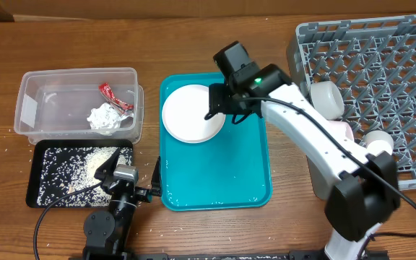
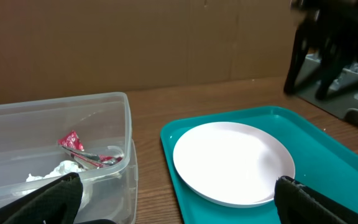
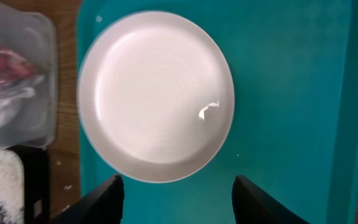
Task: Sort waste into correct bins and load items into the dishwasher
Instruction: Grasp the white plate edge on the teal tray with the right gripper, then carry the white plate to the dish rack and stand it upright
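Jaws on both arms stand apart, gripping nothing. The right gripper (image 1: 219,103) hangs over the rim of the smooth, round white plate (image 1: 190,114), which lies flat in the far-left corner of the glossy teal tray (image 1: 226,180). The left gripper (image 2: 178,185) is held high beside the black tray (image 1: 29,184), which is speckled with rice grains (image 1: 85,162). The clear plastic tub (image 1: 78,72) holds the crinkled red wrapper (image 1: 114,96) and the crumpled tissue wad (image 1: 104,118). A rounded white bowl (image 1: 327,97) rests at the left edge of the grey lattice rack (image 1: 388,65).
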You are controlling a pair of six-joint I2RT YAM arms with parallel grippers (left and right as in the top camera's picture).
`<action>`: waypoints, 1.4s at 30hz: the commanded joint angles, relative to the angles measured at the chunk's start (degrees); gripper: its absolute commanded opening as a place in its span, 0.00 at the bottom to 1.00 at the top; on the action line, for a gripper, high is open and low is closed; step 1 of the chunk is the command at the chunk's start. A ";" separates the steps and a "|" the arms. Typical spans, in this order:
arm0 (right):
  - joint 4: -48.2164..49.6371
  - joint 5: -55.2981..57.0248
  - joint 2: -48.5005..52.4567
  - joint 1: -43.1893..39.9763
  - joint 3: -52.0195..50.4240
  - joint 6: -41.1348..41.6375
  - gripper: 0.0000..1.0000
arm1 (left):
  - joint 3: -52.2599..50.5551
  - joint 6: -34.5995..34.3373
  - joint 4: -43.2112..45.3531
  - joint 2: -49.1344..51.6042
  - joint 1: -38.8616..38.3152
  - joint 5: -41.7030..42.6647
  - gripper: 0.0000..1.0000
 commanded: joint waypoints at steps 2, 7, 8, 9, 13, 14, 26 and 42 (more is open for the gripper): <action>4.81 2.03 9.84 -0.04 -3.50 7.23 0.54 | -0.24 0.66 -0.04 -0.61 0.42 0.44 1.00; 4.83 2.23 16.57 -0.79 -3.63 8.92 0.04 | -0.24 0.66 -0.02 -0.61 0.42 0.44 1.00; 4.50 2.23 16.46 -1.07 -3.58 8.94 0.04 | -0.24 0.66 -0.02 -0.61 0.42 0.44 1.00; 4.17 2.25 15.89 -1.31 -3.58 8.94 0.04 | -0.24 0.66 -0.02 -0.61 0.42 0.44 1.00; 1.14 11.45 5.81 -3.15 -2.05 3.43 0.04 | -0.24 0.66 -0.02 -0.61 0.42 0.44 1.00; 0.02 19.28 1.81 -3.34 -2.05 1.70 0.04 | -0.24 0.66 -0.02 -0.61 0.42 0.44 1.00; -2.86 85.05 -16.83 -10.56 -2.21 -15.63 0.04 | -0.24 0.68 -0.04 -0.61 0.42 0.44 1.00; 2.99 81.24 -15.02 -20.33 -19.28 -17.79 0.04 | -0.24 0.68 -0.02 -0.61 0.42 0.44 1.00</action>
